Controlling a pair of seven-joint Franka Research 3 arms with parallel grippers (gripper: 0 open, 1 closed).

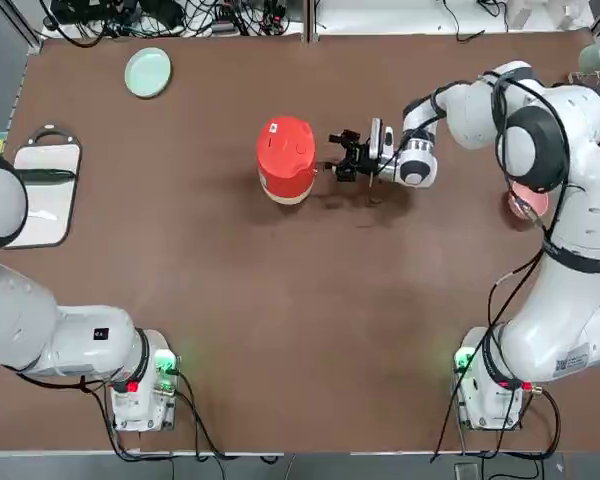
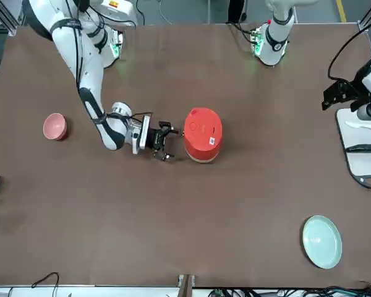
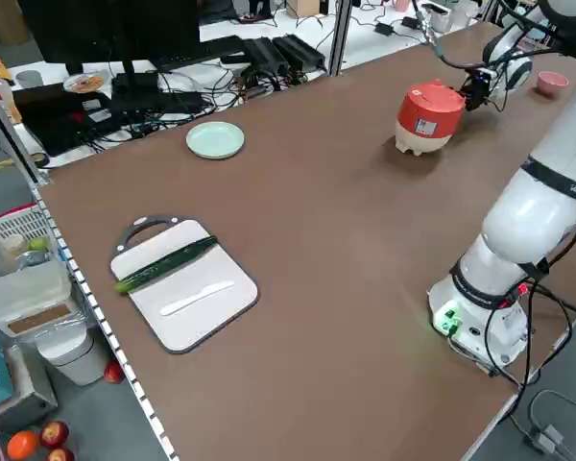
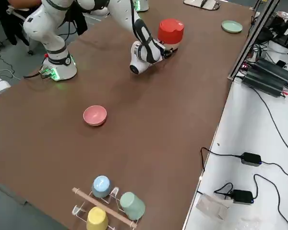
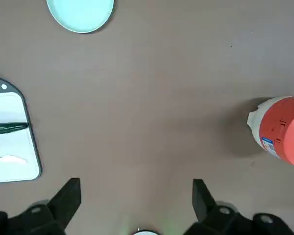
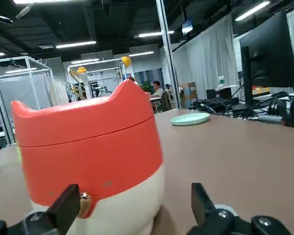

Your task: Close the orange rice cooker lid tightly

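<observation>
Beside the cooker (image 1: 285, 162), the right claw (image 6: 134, 203) stands apart, low at its side; the lid (image 6: 88, 120) lies ahead and above, far nearer than the left claw (image 5: 137, 193), also spread.

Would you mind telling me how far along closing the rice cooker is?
The lid looks down, meeting the orange rice cooker's body along a thin seam. The right gripper is open beside the cooker, gripping nothing; the left is open over the table. Perhaps only a check that it is tight remains; the views cannot settle that.
</observation>
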